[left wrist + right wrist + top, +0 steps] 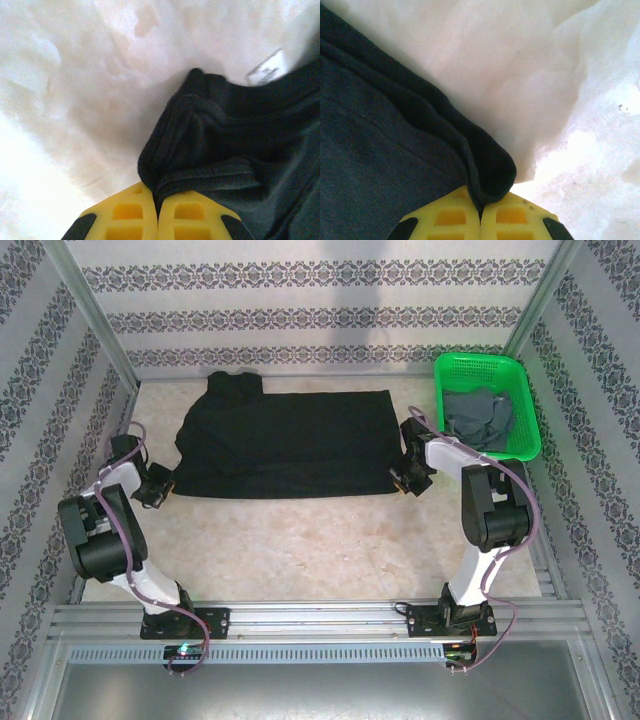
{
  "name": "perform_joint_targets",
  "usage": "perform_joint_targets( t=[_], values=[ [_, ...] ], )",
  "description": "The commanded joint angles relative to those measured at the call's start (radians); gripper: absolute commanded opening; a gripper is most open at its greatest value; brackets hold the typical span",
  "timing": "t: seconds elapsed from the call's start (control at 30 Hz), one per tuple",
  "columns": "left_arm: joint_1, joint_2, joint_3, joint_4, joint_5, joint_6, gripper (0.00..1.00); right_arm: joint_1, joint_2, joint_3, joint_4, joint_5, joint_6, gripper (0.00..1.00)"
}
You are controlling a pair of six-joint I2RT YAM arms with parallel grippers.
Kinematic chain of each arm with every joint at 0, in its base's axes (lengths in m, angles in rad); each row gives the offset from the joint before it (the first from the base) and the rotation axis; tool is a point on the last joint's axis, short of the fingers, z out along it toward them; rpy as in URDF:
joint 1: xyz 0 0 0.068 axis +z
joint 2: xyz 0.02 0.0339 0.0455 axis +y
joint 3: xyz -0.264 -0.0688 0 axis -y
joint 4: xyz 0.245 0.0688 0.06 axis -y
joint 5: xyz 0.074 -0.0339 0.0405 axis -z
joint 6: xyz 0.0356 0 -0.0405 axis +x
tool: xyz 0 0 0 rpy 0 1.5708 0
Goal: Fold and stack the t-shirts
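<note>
A black t-shirt [285, 445] lies folded in half lengthwise across the middle of the table, its collar end toward the far left. My left gripper [160, 486] is shut on the shirt's near left corner; in the left wrist view the yellow fingers [129, 216] pinch the bunched black cloth [210, 150], with a small white tag [268, 68] beyond. My right gripper [404, 478] is shut on the near right corner, where a rolled hem [485, 170] is squeezed between the yellow pads [512, 217]. A dark grey t-shirt [478, 415] lies crumpled in the basket.
The green mesh basket [520, 380] stands at the far right corner of the table. Patterned walls with metal posts close in the back and both sides. Bare marbled tabletop [300, 545] runs between the shirt's near edge and the arm bases.
</note>
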Motion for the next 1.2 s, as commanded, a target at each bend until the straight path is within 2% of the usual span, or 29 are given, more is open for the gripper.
perform_joint_targets(
  t=[0.0, 0.23, 0.4, 0.5, 0.63, 0.8, 0.97, 1.0, 1.07, 1.1, 1.17],
  values=[
    [0.001, -0.089, 0.019, -0.068, -0.086, 0.016, 0.00, 0.001, -0.066, 0.010, -0.082, 0.092, 0.004, 0.00],
    [0.002, -0.230, -0.153, -0.118, -0.062, -0.075, 0.00, 0.022, -0.158, -0.072, -0.130, 0.077, 0.016, 0.00],
    [0.001, -0.354, -0.340, -0.125, -0.054, -0.209, 0.00, 0.016, -0.247, -0.206, -0.175, 0.074, 0.024, 0.00],
    [0.002, -0.404, -0.394, -0.204, -0.091, -0.266, 0.00, 0.018, -0.308, -0.270, -0.217, 0.087, 0.031, 0.00],
    [0.002, -0.439, -0.476, -0.219, -0.067, -0.361, 0.00, 0.022, -0.365, -0.332, -0.260, 0.089, 0.042, 0.00],
    [0.002, -0.470, -0.464, -0.307, -0.111, -0.405, 0.00, 0.013, -0.387, -0.367, -0.294, 0.109, 0.031, 0.00],
    [0.001, -0.508, -0.466, -0.284, -0.123, -0.459, 0.01, -0.018, -0.356, -0.356, -0.281, 0.092, -0.016, 0.00],
    [0.001, -0.528, -0.473, -0.278, -0.126, -0.474, 0.02, -0.024, -0.350, -0.347, -0.281, 0.088, -0.026, 0.03],
    [-0.001, -0.563, -0.475, -0.280, -0.139, -0.481, 0.11, -0.031, -0.351, -0.328, -0.284, 0.087, -0.044, 0.17],
    [-0.004, -0.586, -0.472, -0.293, -0.150, -0.481, 0.21, -0.031, -0.355, -0.319, -0.288, 0.088, -0.053, 0.24],
    [-0.013, -0.632, -0.458, -0.331, -0.173, -0.475, 0.39, -0.028, -0.371, -0.304, -0.285, 0.082, -0.076, 0.30]
  ],
)
